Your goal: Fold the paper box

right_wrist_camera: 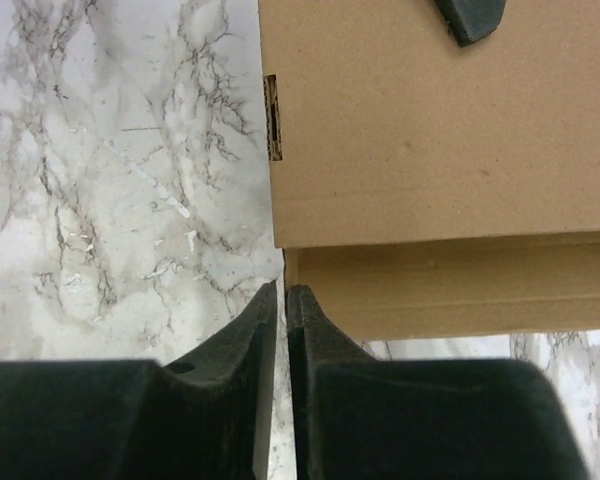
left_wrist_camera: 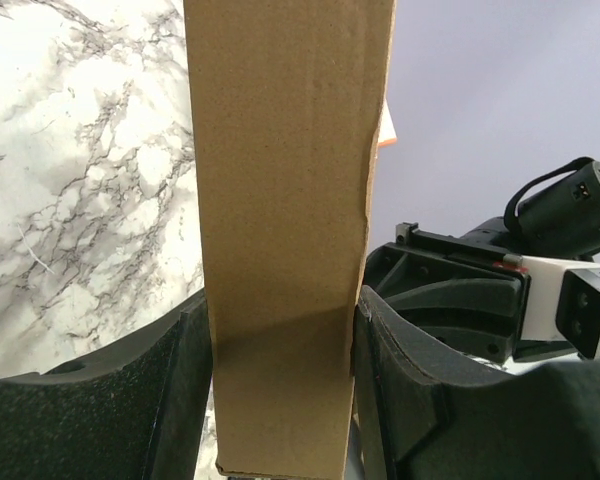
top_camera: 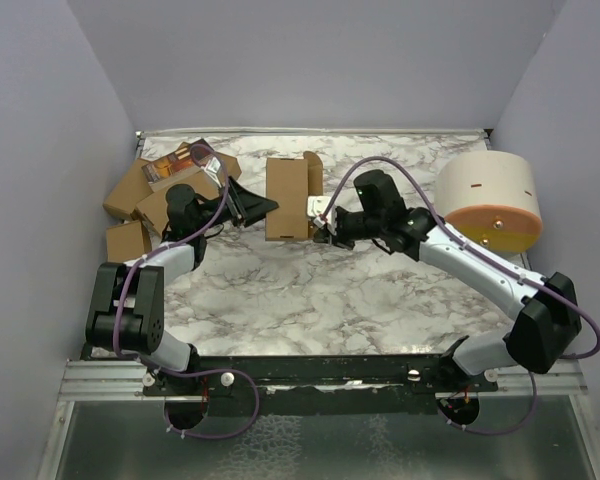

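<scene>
Your left end effector (left_wrist_camera: 283,320): 2 fingers clamped on paper box (top_camera: 286,195), mid-rear of bench (top_camera: 310,290). Your right end effector (right_wrist_camera: 283,300): fingers pressed nearly together at box corner; flap pinch unclear.

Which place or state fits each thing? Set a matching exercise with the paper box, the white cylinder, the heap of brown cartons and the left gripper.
Things:
1 paper box
2 white cylinder
3 heap of cartons
4 left gripper

Places or states:
A far-left corner of the table
B shut on the box
C far right of the table
D middle of the table

Pairs: 1-D, 2-C, 3-A, 4-B
</scene>
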{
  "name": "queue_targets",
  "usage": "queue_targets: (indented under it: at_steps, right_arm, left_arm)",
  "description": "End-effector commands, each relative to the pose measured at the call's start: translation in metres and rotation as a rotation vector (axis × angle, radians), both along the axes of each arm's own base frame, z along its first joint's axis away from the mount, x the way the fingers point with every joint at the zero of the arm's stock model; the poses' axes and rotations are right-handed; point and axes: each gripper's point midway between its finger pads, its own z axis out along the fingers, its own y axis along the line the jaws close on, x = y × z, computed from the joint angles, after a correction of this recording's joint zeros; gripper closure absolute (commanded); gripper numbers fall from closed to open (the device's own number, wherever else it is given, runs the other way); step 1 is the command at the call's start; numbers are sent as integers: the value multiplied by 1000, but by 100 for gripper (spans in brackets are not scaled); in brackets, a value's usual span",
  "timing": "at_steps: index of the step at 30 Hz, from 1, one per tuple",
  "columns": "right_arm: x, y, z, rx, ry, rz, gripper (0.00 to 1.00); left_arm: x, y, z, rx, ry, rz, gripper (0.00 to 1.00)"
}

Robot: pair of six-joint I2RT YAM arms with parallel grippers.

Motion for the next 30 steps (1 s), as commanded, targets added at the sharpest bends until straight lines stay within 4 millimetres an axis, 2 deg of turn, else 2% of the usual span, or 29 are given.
queue_targets:
  at_steps: [1,5,9,11,14,18,23,30]
  right_arm:
    - [-16,-1,16,60,-13,28,85]
    - [-22,-5,19,68,-11,43,79]
    - [-30,-14,32,107,1,78,72]
    - [-30,-24,46,156,29,87,70]
    - [-16,-49,65,251,92,59,69]
    - [-3,-74,77,322,142,29,63]
    - [10,-86,76,362,187,-8,60]
    - [22,-84,50,382,224,-33,56]
  left_arm:
    - [2,2,11,31,-131,-35,90]
    - [0,1,8,47,-140,-57,90]
    - [-1,1,5,73,-155,-75,90]
    - [-2,1,1,99,-162,-91,90]
    - [-4,2,-10,173,-206,-118,90]
    - [-9,3,-26,317,-287,-144,90]
    - [-25,2,-41,459,-421,-195,91]
    - [-46,-8,-55,550,-535,-346,90]
